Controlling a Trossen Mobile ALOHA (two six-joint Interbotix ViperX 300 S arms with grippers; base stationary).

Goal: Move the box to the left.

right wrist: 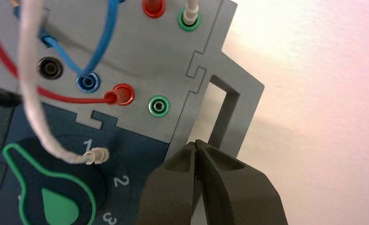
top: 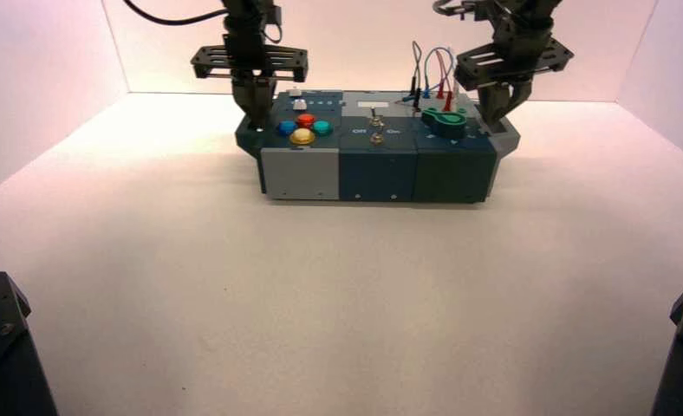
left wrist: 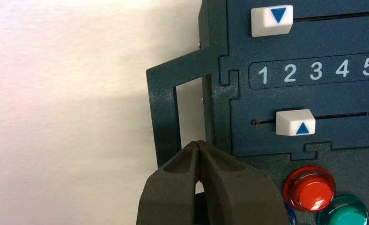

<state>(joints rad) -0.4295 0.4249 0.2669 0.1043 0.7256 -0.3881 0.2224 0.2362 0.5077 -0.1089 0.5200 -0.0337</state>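
Note:
The box (top: 381,169) stands at the back middle of the white table, its grey panel at front left. My left gripper (top: 256,120) is shut, fingertips together, pointing down into the opening of the box's left end handle (left wrist: 164,117). In the left wrist view its shut tips (left wrist: 199,143) sit over that slot, beside two white sliders (left wrist: 295,123) and a red button (left wrist: 310,187). My right gripper (top: 494,117) is shut too, its tips (right wrist: 196,143) in the opening of the grey right end handle (right wrist: 234,105), next to the green knob (right wrist: 47,199).
Looping wires (top: 433,69) rise from the box's right top; toggle switches (top: 377,130) stand mid-top. White table (top: 147,182) stretches left of the box to a side wall (top: 35,78). Dark arm bases (top: 0,347) fill the front corners.

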